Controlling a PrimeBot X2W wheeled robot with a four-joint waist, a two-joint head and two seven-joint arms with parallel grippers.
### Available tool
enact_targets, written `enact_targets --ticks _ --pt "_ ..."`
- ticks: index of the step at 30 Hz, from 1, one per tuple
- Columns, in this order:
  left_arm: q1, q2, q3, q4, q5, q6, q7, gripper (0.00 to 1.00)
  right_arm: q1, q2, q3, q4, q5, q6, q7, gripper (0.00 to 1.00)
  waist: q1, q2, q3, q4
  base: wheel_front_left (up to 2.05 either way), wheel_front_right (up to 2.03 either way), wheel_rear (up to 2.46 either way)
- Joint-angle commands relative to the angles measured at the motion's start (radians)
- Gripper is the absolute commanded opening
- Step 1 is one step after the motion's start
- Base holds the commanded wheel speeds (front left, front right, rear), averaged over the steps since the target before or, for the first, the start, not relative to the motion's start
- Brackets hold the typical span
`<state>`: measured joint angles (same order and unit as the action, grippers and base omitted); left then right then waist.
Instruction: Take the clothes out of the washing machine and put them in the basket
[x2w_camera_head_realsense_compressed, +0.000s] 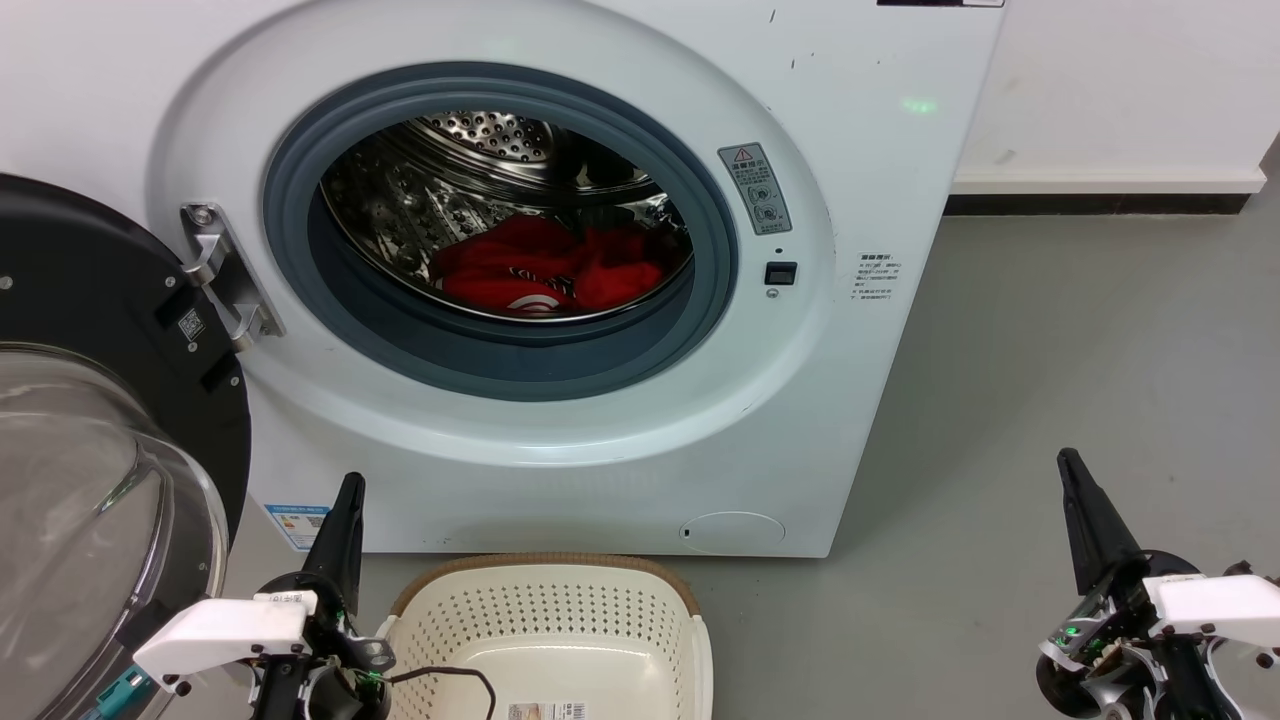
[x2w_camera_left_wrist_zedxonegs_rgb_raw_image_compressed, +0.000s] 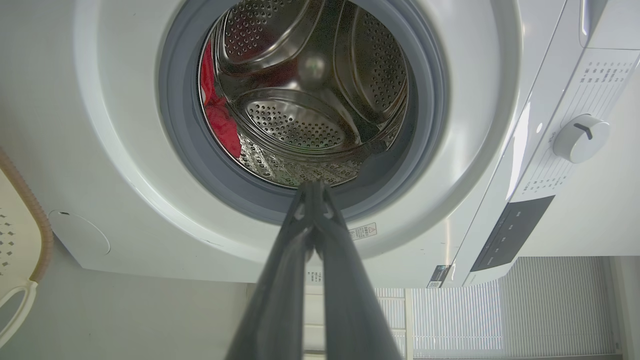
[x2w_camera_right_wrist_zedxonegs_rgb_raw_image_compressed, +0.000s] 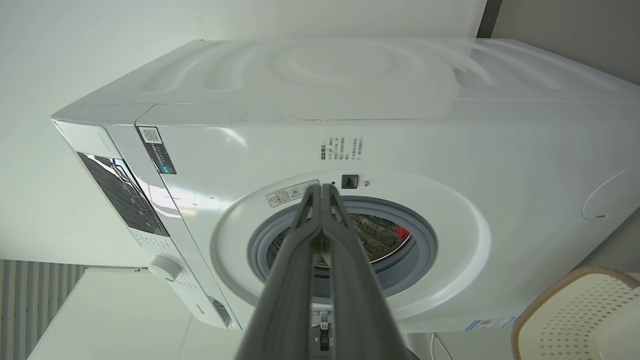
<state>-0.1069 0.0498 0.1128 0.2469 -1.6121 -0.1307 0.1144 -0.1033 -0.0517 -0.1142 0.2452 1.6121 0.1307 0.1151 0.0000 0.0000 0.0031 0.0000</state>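
The white washing machine (x2w_camera_head_realsense_compressed: 600, 440) stands in front of me with its porthole open. Red clothes (x2w_camera_head_realsense_compressed: 545, 268) with white markings lie on the floor of the steel drum; they show again as the clothes (x2w_camera_left_wrist_zedxonegs_rgb_raw_image_compressed: 220, 125) and the clothes (x2w_camera_right_wrist_zedxonegs_rgb_raw_image_compressed: 403, 232). The cream basket (x2w_camera_head_realsense_compressed: 555, 620) with a brown rim sits on the floor below the porthole, empty. My left gripper (x2w_camera_head_realsense_compressed: 350, 485) is shut, low at the basket's left, tips pointing up at the washer; its own gripper (x2w_camera_left_wrist_zedxonegs_rgb_raw_image_compressed: 314, 186) holds nothing. My right gripper (x2w_camera_head_realsense_compressed: 1068, 458) is shut over bare floor to the right; the gripper (x2w_camera_right_wrist_zedxonegs_rgb_raw_image_compressed: 321, 189) is empty too.
The washer's black-framed glass door (x2w_camera_head_realsense_compressed: 90, 470) hangs open at the left, close to my left arm. Grey floor (x2w_camera_head_realsense_compressed: 1050, 380) spreads to the right of the washer, up to a white wall with a dark skirting strip (x2w_camera_head_realsense_compressed: 1095, 204). A black cable (x2w_camera_head_realsense_compressed: 450, 675) crosses the basket's near-left rim.
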Motion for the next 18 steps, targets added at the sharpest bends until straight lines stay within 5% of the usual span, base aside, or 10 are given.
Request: enact_targets --ticks 1,18 --pt "-0.006 0.001 0.002 -0.001 -0.002 -0.002 0.002 0.00 -0.012 0.002 0.001 0.001 0.001 0.000 0.001 0.00 0.0000 0.0000 0.000 0.000 0.00 0.00 0.00" --pt "-0.006 0.001 0.002 -0.001 -0.002 -0.002 0.002 0.00 -0.012 0.002 0.001 0.001 0.001 0.000 0.001 0.00 0.0000 0.0000 0.000 0.000 0.00 0.00 0.00"
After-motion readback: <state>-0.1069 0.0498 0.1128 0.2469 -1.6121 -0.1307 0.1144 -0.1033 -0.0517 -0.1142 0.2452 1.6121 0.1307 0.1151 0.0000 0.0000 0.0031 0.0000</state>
